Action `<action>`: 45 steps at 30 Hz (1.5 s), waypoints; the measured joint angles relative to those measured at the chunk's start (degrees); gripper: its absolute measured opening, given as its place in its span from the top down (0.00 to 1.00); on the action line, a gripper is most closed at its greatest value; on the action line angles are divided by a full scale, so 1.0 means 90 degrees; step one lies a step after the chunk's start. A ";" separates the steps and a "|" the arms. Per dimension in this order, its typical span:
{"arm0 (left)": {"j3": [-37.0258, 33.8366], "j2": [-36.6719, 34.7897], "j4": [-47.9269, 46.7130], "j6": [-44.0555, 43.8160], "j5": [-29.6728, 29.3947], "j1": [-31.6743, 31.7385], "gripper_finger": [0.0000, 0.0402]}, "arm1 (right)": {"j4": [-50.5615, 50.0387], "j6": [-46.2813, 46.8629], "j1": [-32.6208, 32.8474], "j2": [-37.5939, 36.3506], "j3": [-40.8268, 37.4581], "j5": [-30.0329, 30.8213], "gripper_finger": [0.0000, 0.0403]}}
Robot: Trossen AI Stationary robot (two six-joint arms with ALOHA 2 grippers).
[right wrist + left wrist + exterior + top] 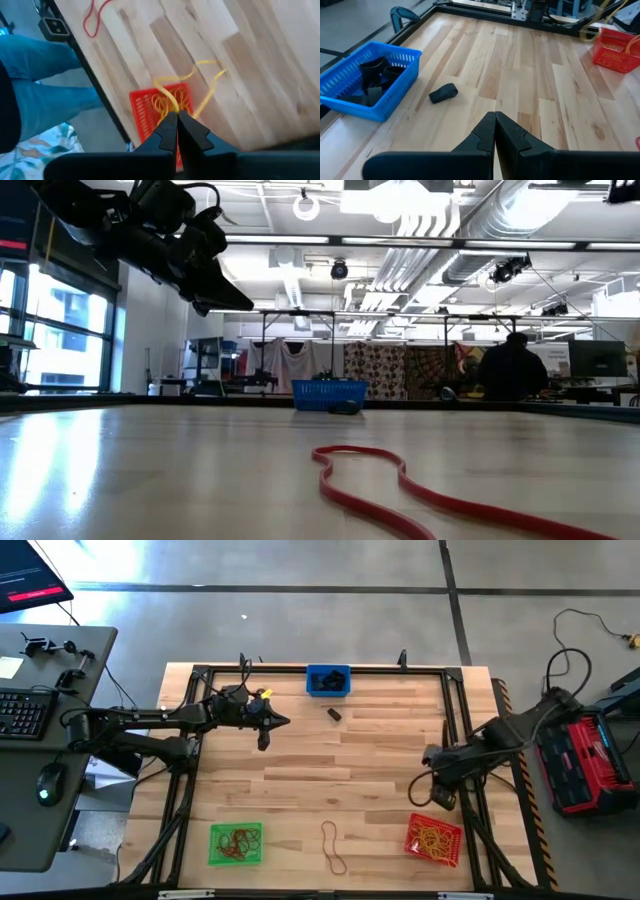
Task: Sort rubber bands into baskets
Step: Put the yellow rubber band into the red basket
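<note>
My right gripper (176,116) is shut on a yellow rubber band (202,82), high above the red basket (150,112) of yellow bands at the table's near right (434,840). My left gripper (495,117) hovers shut and empty at the far left (280,721), short of a black band (443,93) lying flat on the table. The blue basket (328,680) at the far edge holds black bands. The green basket (236,844) at the near left holds reddish-brown ones. A red band (333,845) lies flat near the front edge. My right gripper pinches a short stretch of the yellow band (172,106) between its two fingertips, coming from above and pointing steeply down. The rest of the loop hangs slack below the fingers, lifted clear over the red basket and the table beside it.
Bare wooden table lies between the three baskets. A black frame (455,675) runs along the table's edges. A desk with keyboard and mouse (30,710) stands left of the table, a red case (590,760) on the right. A person (510,370) sits far behind.
</note>
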 joint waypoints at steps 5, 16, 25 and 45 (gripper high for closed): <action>-0.0001 0.0000 0.0000 0.0000 -0.0050 0.0002 1.00 | -0.0612 0.0724 0.0500 -0.0005 0.0431 -0.0120 1.00; 0.0000 0.0000 0.0000 0.0000 -0.0050 0.0002 1.00 | -0.0415 0.1298 0.1562 0.0461 0.0422 -0.0159 1.00; -0.0002 0.0000 0.0000 0.0116 -0.0057 0.0000 1.00 | -0.0128 0.1290 0.1998 0.1214 0.0418 -0.0385 1.00; -0.0002 0.0000 0.0000 0.0170 -0.0057 0.0000 1.00 | 0.0769 0.1264 0.2265 0.2591 0.0415 -0.0396 1.00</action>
